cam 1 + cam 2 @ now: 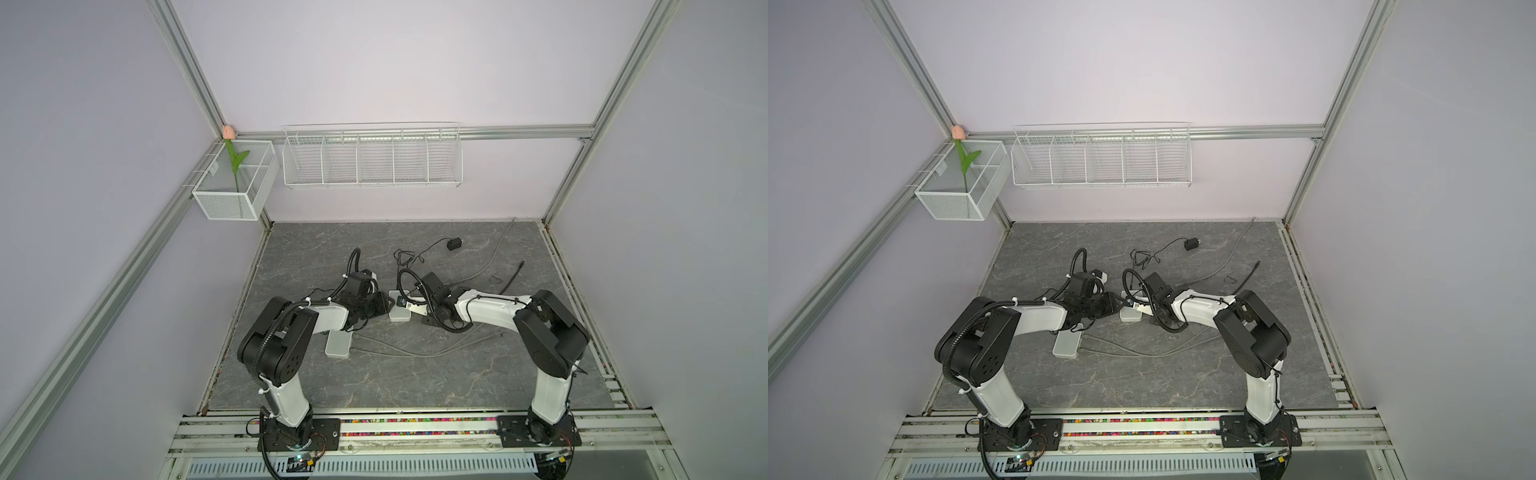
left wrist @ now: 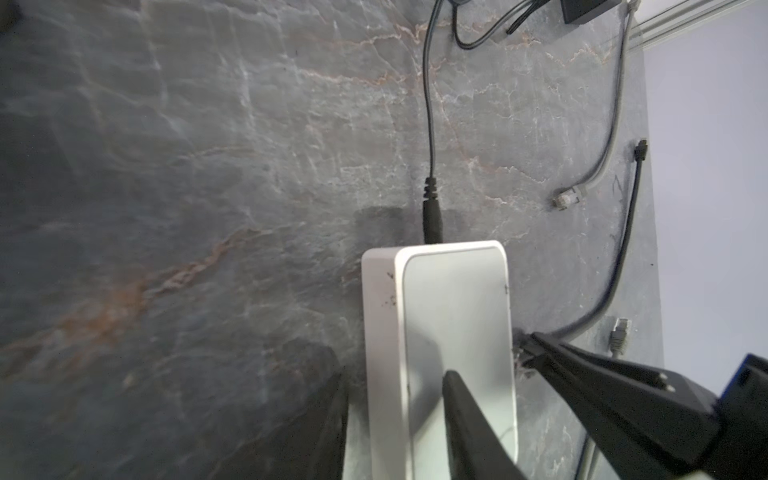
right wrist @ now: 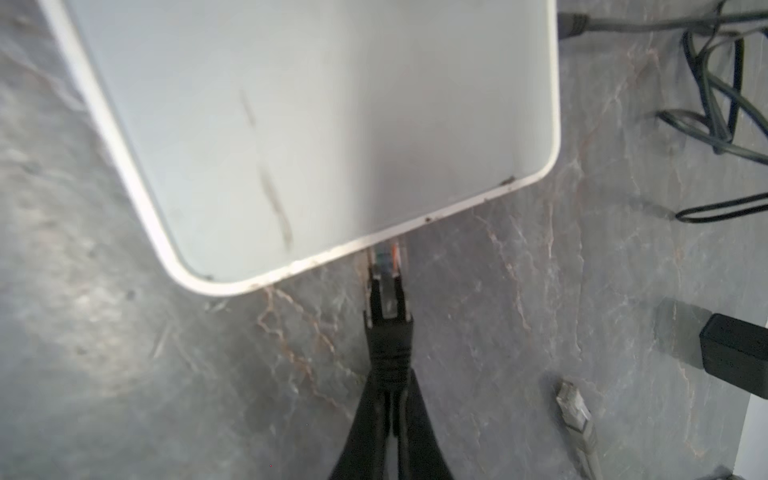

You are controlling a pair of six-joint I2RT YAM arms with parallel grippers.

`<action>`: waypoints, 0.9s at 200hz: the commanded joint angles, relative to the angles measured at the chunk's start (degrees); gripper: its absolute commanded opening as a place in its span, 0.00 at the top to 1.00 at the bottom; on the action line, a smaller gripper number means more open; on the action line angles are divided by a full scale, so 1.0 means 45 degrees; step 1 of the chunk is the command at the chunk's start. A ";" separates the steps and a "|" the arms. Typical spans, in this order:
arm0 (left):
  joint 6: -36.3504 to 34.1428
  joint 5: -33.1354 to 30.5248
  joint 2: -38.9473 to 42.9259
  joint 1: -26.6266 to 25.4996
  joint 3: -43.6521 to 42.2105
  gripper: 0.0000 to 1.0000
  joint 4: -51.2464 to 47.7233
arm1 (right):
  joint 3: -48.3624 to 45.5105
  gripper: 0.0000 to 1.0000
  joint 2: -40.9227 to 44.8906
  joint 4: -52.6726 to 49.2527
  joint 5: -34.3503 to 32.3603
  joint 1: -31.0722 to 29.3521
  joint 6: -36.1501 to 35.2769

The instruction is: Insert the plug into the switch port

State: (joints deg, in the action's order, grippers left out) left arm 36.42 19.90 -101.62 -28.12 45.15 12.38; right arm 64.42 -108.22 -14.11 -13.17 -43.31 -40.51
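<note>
Now the plug (image 3: 387, 286), a clear connector with a black boot, has its tip at the long side wall of the switch (image 3: 311, 124), just under the rim of the top. How deep it sits in the port cannot be told. The right gripper (image 3: 390, 357) is clamped tight on the boot behind it.

The white switch lies flat near the middle of the table (image 1: 415, 374). A black power lead (image 2: 432, 216) is plugged into the end that faces the table's back edge. The left gripper (image 2: 397, 374) straddles the switch's opposite long edge with its jaws partly apart. One finger (image 2: 465, 415) is over the top face and its mate is beside the side wall; whether they pinch the switch cannot be told.

A loose grey cable end (image 3: 575, 409) lies near the plug. A second white box (image 1: 337, 345) sits nearer the table's front edge, partly under the left arm.
</note>
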 commanded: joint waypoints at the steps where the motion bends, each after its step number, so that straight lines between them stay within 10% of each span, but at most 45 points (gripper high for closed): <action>1: 0.0121 0.0416 -0.0239 0.0094 0.0313 0.62 0.0359 | -0.0310 0.93 0.0346 0.0030 0.0728 -0.0343 0.0288; 180: 0.0285 0.0543 0.0341 0.0447 -0.1054 0.65 0.0841 | 0.1831 0.93 -0.0389 -0.3651 0.1410 -0.0365 0.3952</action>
State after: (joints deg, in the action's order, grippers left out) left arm 36.95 22.06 -101.25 -26.35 42.28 16.49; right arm 70.32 -107.92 -27.33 -10.00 -44.77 -26.81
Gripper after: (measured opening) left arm 0.355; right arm 0.075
